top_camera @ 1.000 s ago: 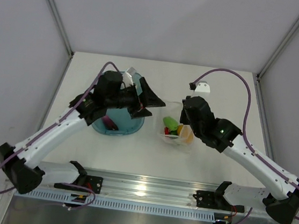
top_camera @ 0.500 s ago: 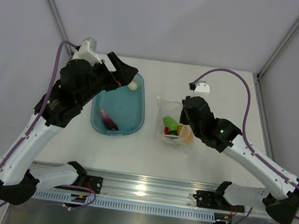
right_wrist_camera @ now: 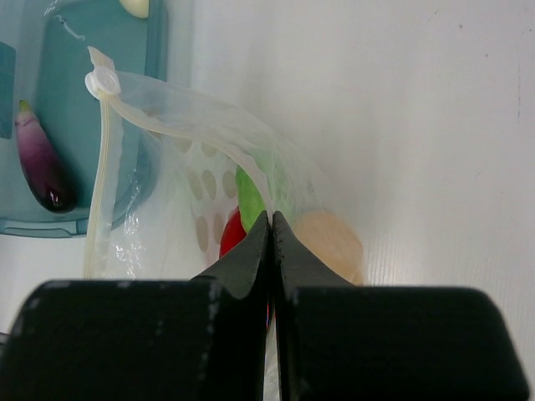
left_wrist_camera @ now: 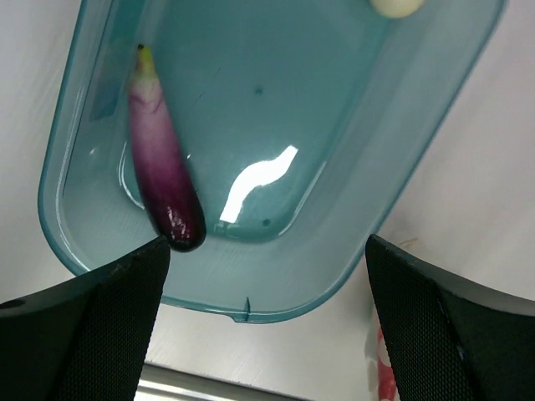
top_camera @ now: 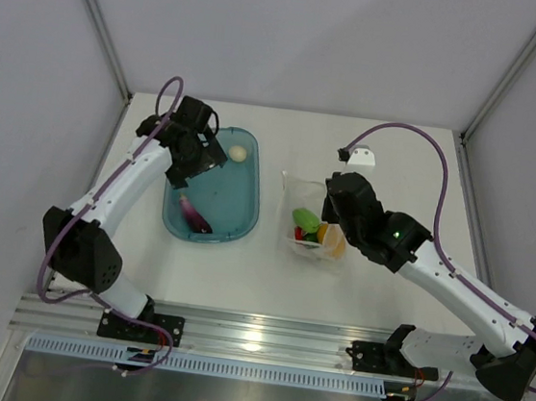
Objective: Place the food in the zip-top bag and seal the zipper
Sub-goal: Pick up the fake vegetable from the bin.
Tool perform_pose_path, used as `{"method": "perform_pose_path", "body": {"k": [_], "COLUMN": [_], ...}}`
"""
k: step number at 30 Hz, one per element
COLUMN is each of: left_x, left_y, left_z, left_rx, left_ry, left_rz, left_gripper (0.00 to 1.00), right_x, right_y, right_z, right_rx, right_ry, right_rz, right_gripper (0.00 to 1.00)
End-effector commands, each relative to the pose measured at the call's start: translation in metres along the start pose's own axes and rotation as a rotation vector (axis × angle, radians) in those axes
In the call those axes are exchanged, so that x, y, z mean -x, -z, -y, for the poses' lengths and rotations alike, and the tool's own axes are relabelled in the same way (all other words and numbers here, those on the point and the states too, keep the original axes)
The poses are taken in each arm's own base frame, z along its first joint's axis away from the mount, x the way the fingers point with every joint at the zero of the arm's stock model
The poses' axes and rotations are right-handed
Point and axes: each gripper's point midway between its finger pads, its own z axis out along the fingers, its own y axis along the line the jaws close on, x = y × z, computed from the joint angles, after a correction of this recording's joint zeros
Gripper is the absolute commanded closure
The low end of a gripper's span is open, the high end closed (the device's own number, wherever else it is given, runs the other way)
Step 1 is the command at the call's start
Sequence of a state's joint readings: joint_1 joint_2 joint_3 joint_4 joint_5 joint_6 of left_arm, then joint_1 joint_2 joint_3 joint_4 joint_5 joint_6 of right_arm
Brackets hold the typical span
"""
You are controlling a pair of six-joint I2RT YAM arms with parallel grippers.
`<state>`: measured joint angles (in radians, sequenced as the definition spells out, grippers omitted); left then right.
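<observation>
A: Where do things sit against the grippers?

B: On the white table (top_camera: 400, 148), the teal tub (top_camera: 238, 207) is on the left. The left gripper (top_camera: 199, 154) hangs over the tub's far-left part with its fingers spread wide and nothing between them. The zip-top bag (top_camera: 300, 193) lies just right of the tub. The right gripper (top_camera: 331, 203) is at the bag's right side, and its fingers are pressed together on one lip of the bag's mouth.

A: And the other lip?

B: From the right wrist, the zipper (right_wrist_camera: 102, 175) runs free down the tub side, apart from the pinched lip, so the mouth gapes.

A: What's in each container?

B: The tub holds the purple piece (top_camera: 192, 214) and the white ball (top_camera: 239, 153). The ball is at the far end and the purple piece is towards the near-left, well apart from it. Through the dotted plastic of the bag I see the yellow-orange piece (top_camera: 333, 239), the light green pod (top_camera: 304, 220) and something red (top_camera: 299, 233). I can't make out a dark pepper for certain.

A: Which way does the purple one lie?

B: Its long axis runs far-left to near-right. The pale stem tip points far and the dark rounded end points near. In the left wrist view the dark end of the purple piece (left_wrist_camera: 163, 167) sits just beside one finger of the left gripper (left_wrist_camera: 267, 246).
</observation>
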<state>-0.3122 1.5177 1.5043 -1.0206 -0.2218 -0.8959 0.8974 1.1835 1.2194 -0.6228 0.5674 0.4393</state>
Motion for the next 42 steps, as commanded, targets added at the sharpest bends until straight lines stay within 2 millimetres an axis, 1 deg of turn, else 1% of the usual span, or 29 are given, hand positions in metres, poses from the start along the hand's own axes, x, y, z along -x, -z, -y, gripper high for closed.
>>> {"method": "perform_pose_path", "body": {"k": [1,3,5,7,8,9,10,11,12,13,17,24,27,31,34,37,38,42], "left_x": [-0.023,-0.035,-0.045,-0.049,-0.055,-0.056,-0.06,-0.057,-0.062,-0.064,-0.066,-0.076,-0.079,-0.082,-0.081,-0.083,-0.08,-0.082], "left_y": [-0.015,-0.03,-0.039,-0.045,-0.051,-0.052,-0.055,-0.056,-0.06,-0.062,-0.071,-0.089,-0.092,-0.089,-0.087,-0.091,-0.09,-0.094], "left_z": [-0.019,-0.023,-0.029,-0.031,-0.038,-0.039,-0.045,-0.043,-0.049,-0.053,-0.059,-0.07,-0.074,-0.084,-0.088,-0.089,-0.087,-0.086], "left_rx": [0.117,0.16,0.194,0.203,0.225,0.226,0.242,0.224,0.239,0.247,0.27,0.324,0.342,0.384,0.389,0.398,0.399,0.404], "left_ry": [0.061,0.07,0.081,0.088,0.107,0.118,0.124,0.149,0.153,0.154,0.146,0.14,0.141,0.17,0.19,0.18,0.178,0.172], "left_rz": [-0.103,-0.153,-0.187,-0.192,-0.199,-0.193,-0.189,-0.165,-0.17,-0.165,-0.153,-0.177,-0.186,-0.182,-0.162,-0.178,-0.177,-0.192], "left_gripper": [0.01,0.01,0.0,0.0,0.0,0.0,0.0,0.0,0.01,0.01,0.0,0.0,0.01,0.0,0.0,0.01,0.01,0.02], "right_x": [0.008,0.008,0.008,0.008,0.008,0.008,0.008,0.009,0.008,0.008,0.008,0.007,0.007,0.008,0.007,0.008,0.009,0.013], "right_y": [0.0,0.001,0.001,0.002,0.002,0.002,0.003,0.002,0.002,0.002,0.003,0.004,0.004,0.004,0.003,0.003,0.004,0.006], "right_z": [-0.004,-0.003,-0.001,-0.001,0.0,-0.001,0.0,-0.001,-0.001,-0.001,-0.001,0.0,0.001,0.0,-0.001,-0.003,-0.003,-0.001], "right_rx": [0.006,0.0,-0.005,-0.001,-0.003,-0.002,-0.002,-0.001,0.0,0.0,0.006,0.007,0.003,0.003,0.008,0.013,0.015,0.009], "right_ry": [-0.015,-0.014,-0.011,-0.012,-0.011,-0.012,-0.012,-0.012,-0.012,-0.012,-0.019,-0.018,-0.019,-0.019,-0.022,-0.023,-0.023,-0.021], "right_rz": [0.027,0.029,0.028,0.03,0.03,0.031,0.031,0.032,0.031,0.031,0.036,0.031,0.034,0.034,0.033,0.032,0.034,0.043], "right_gripper": [1.0,1.0,1.0,1.0,1.0,1.0,1.0,1.0,1.0,1.0,1.0,1.0,1.0,1.0,1.0,1.0,1.0,1.0]}}
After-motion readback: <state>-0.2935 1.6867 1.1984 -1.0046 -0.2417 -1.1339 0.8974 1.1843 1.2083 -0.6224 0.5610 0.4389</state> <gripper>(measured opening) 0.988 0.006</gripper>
